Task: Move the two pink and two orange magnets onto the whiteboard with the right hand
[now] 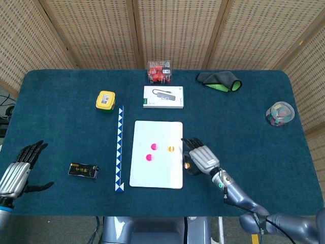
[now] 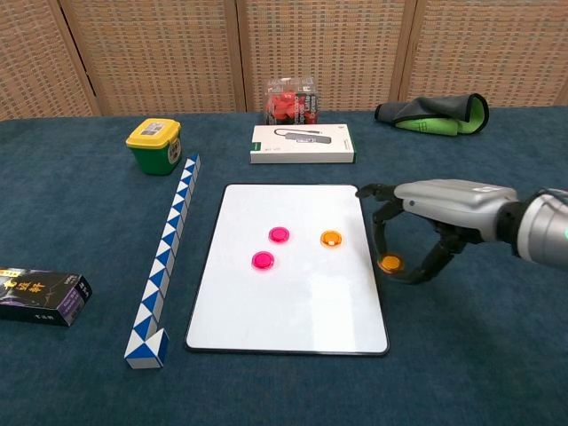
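The whiteboard point(image 1: 157, 173) point(image 2: 293, 311) lies flat at the table's middle. Two pink magnets point(image 1: 153, 147) point(image 1: 149, 157) point(image 2: 280, 234) point(image 2: 263, 260) and one orange magnet point(image 1: 171, 149) point(image 2: 331, 238) sit on it. My right hand point(image 1: 201, 157) point(image 2: 439, 206) hovers just off the board's right edge and pinches a second orange magnet point(image 1: 187, 165) point(image 2: 390, 263) between thumb and fingertips, above the cloth. My left hand point(image 1: 18, 173) rests at the table's near left corner with its fingers apart, holding nothing; only the head view shows it.
A blue-and-white folding ruler point(image 1: 120, 147) point(image 2: 165, 262) runs along the board's left side. A dark small box point(image 1: 83, 170) point(image 2: 40, 295), yellow-lidded green tub point(image 1: 105, 100), white boxed hub point(image 1: 163, 96), red-filled clear box point(image 1: 159, 71), dark cloth point(image 1: 219, 80) and a clear bowl point(image 1: 280, 114) ring the area.
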Motion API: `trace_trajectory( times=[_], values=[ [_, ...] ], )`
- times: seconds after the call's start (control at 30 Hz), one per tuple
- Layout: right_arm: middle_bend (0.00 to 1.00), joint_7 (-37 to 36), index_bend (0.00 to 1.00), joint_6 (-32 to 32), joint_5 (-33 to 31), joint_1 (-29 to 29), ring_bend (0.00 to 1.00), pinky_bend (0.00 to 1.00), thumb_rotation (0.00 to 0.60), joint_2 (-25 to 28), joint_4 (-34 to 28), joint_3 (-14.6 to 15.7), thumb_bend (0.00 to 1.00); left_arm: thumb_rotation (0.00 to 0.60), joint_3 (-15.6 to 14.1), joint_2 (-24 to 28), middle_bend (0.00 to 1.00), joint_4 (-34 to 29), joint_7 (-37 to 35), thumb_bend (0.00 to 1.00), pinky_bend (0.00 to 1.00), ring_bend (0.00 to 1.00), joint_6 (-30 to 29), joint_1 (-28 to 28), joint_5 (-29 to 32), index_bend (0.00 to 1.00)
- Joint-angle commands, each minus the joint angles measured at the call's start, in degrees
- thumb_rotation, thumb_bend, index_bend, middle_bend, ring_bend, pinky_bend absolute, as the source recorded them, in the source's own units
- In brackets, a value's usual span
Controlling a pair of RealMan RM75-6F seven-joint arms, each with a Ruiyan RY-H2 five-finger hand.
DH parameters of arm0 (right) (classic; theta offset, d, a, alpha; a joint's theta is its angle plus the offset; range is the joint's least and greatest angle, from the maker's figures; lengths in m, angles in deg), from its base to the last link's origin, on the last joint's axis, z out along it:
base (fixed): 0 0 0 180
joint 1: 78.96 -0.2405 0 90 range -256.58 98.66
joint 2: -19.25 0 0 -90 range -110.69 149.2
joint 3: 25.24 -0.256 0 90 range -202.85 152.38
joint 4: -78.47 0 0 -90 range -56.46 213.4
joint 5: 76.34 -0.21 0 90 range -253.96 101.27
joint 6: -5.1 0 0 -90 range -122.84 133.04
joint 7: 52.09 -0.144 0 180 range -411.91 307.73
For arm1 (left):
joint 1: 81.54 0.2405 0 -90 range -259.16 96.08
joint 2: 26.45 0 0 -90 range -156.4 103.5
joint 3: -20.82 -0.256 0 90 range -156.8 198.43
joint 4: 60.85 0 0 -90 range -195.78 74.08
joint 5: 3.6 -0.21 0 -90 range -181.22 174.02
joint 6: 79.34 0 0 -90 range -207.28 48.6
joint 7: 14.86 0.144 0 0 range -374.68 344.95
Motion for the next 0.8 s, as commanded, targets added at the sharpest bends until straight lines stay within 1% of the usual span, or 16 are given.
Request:
trace_trajectory(
  times=[0.03, 0.27, 0.8],
  values=[
    [0.01, 4.7, 0.57, -2.3, -5.1, -3.1, 0.00, 0.00, 0.600, -3.9, 1.4, -1.9, 0.41, 0.600, 0.0, 0.1, 0.00, 0.1, -0.3, 0.00, 0.00, 0.00, 0.1, 0.0, 0.1, 0.00],
    [0.01, 9.6, 0.57, -3.1, -11.6, -6.1, 0.00, 0.00, 0.600, -7.7, 4.2, -3.2, 0.41, 0.600, 0.0, 0.2, 0.00, 0.1, -0.9, 0.00, 0.00, 0.00, 0.4, -0.1, 0.1, 0.00],
    [0.01, 16.7, 0.57, -1.9, -19.8, -11.0, 0.00, 0.00, 0.600, -12.6, 7.2, -4.2, 0.41, 0.600, -0.2, 0.4, 0.00, 0.2, -1.5, 0.00, 0.00, 0.00, 0.6, -0.2, -0.1, 0.00]
  ],
)
